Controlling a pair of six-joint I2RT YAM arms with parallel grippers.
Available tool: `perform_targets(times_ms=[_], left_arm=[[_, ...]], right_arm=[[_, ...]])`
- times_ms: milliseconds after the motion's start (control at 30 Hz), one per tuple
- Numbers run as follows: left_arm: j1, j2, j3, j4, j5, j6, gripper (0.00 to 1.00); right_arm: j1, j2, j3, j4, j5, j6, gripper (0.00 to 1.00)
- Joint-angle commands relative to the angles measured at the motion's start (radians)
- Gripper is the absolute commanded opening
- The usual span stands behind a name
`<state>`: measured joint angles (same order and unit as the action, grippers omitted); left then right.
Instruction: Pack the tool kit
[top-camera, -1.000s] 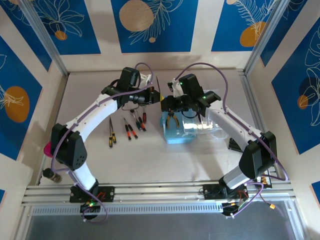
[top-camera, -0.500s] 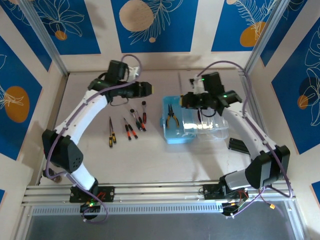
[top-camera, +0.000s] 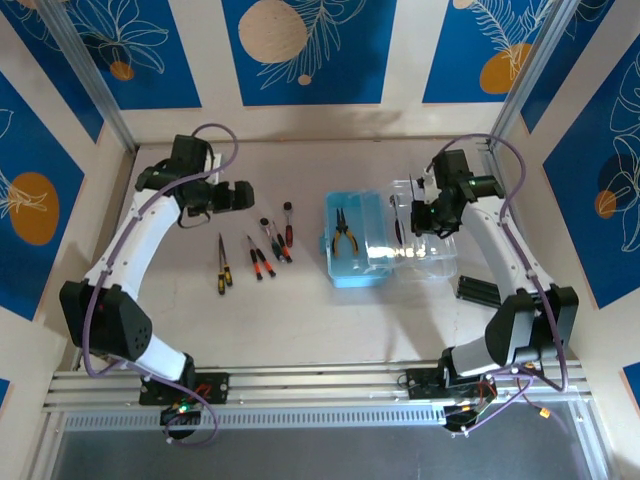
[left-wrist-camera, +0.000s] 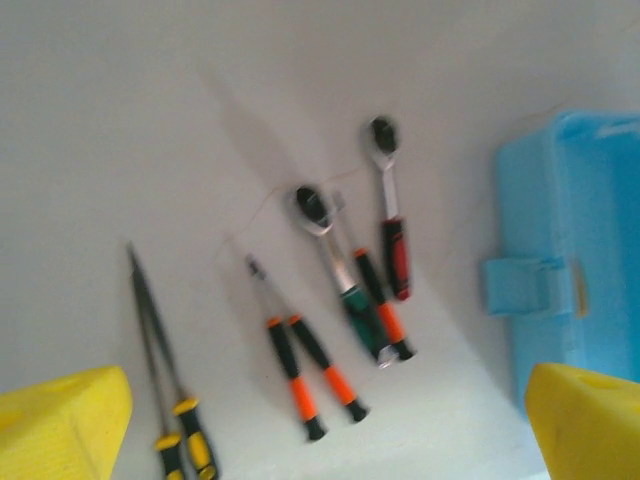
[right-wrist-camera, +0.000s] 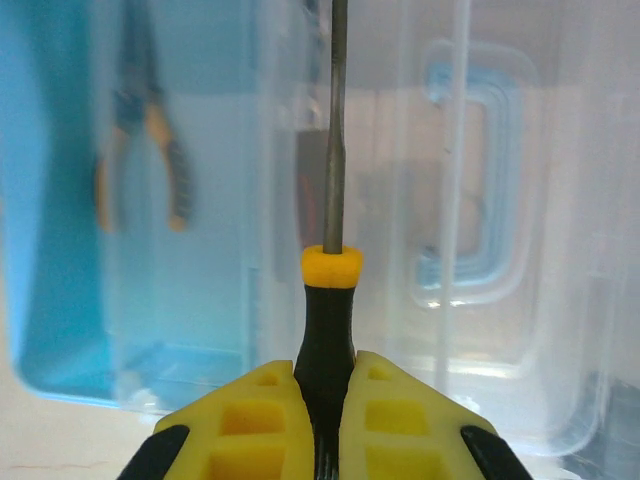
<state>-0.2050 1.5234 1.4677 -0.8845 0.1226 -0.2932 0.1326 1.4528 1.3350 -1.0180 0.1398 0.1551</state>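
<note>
A black-and-yellow-handled screwdriver (right-wrist-camera: 327, 320) is pinched by its handle between the jaws of the right gripper (right-wrist-camera: 325, 388). Ahead of them, a light-blue translucent plastic case (right-wrist-camera: 50, 300) is seen with its clear lid (right-wrist-camera: 480, 330) laid open and yellow-handled pliers (right-wrist-camera: 140, 150) inside. The left gripper (top-camera: 238, 196) is spread wide; orange-and-black-handled screwdrivers (left-wrist-camera: 312, 372) are seen between its jaws.

Pliers (top-camera: 344, 232) lie in the case (top-camera: 356, 279), screwdrivers (top-camera: 256, 260) on the table (top-camera: 300, 330) to its left.

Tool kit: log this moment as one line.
left gripper: open above loose tools | right gripper: shut on yellow-black screwdriver over clear lid | pliers: in case
</note>
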Motion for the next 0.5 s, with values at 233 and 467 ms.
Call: perform_targets(times_ms=[233,467], left_arm=[[0.006,0.020,-0.106,-0.064,-0.147,0.045,1.00],[0.006,0.027,-0.119,-0.057,-0.136,0.046,1.00]], right_arm=[[0.049,0.125,0.043,-0.079,0.160,-0.027,0.00],[0.050,0.141,0.050,-0.086,0.191,-0.013,0.13]])
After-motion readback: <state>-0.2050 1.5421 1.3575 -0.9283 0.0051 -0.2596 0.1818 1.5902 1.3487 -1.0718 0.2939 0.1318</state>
